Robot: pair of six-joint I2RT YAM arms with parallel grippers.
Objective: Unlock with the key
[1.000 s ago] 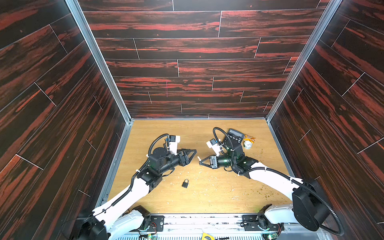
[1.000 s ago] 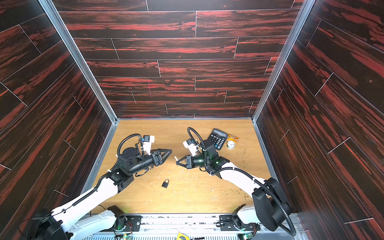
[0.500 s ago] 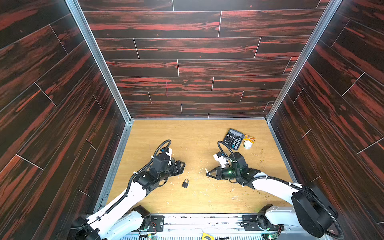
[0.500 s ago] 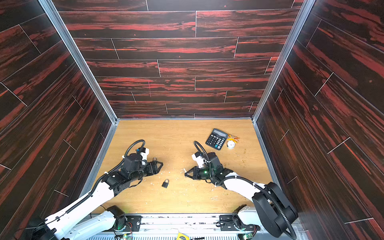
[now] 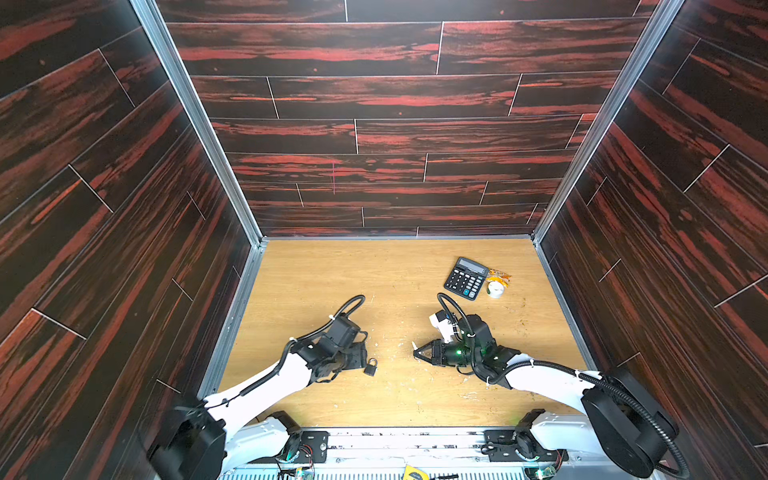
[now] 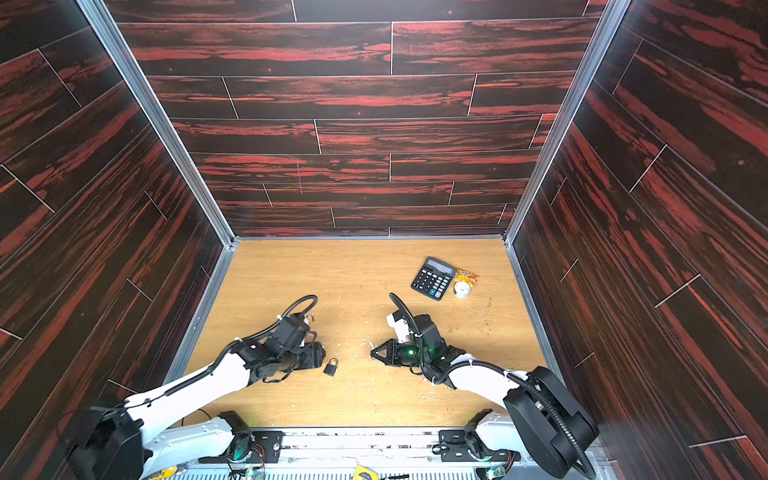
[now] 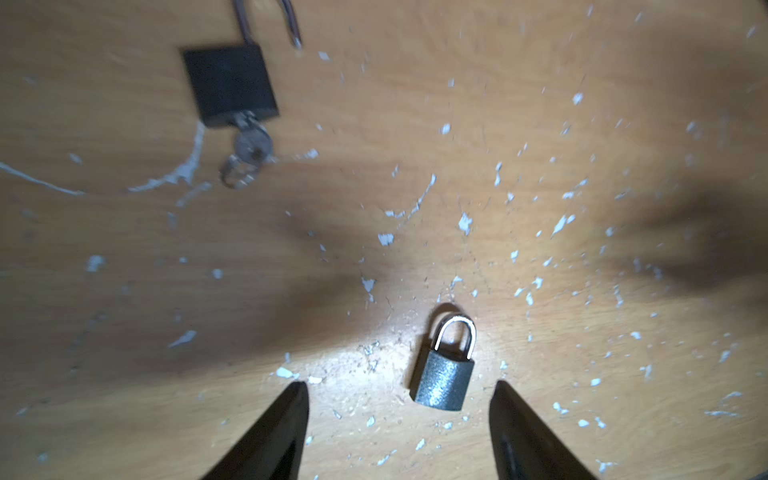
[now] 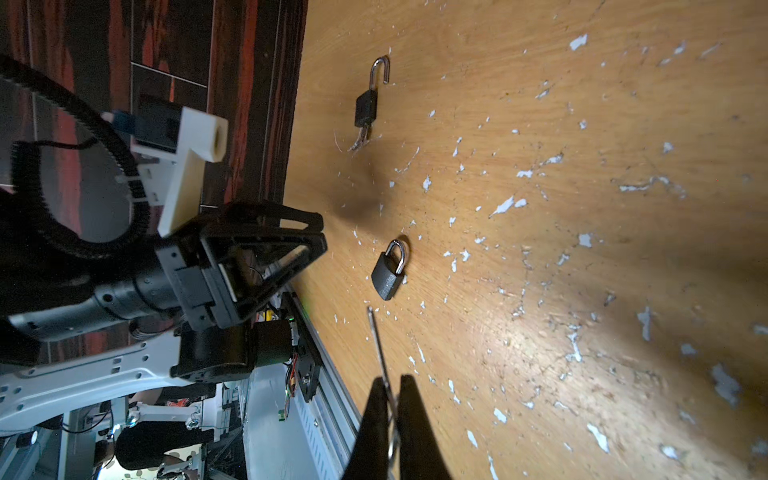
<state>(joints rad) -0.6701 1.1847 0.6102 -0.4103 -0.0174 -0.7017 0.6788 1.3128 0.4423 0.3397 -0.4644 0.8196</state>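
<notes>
Grey padlock [image 7: 444,382] lies flat near centre, just beyond the part-open left gripper's fingers, off-centre. Closing may shove or spin it. Right gripper [image 8: 392,379], just right and slightly farther, pinches the key [image 8: 376,336] by its end. It may pivot on contact. Padlock's long axis runs near-far, shackle far, keyhole end likely near, away from the key.

The left arm [image 5: 266,384] and right arm [image 5: 548,376] have smooth white shells between black joints. At the lower right of both top views is a big round black motor [image 5: 623,432]. A ribbed black cable [image 8: 83,246] loops at each wrist. A green light [image 5: 458,352] glows on the right wrist. The black fingers [image 7: 270,436] taper to points. A white bracket [image 8: 187,166] tops the left wrist.
</notes>
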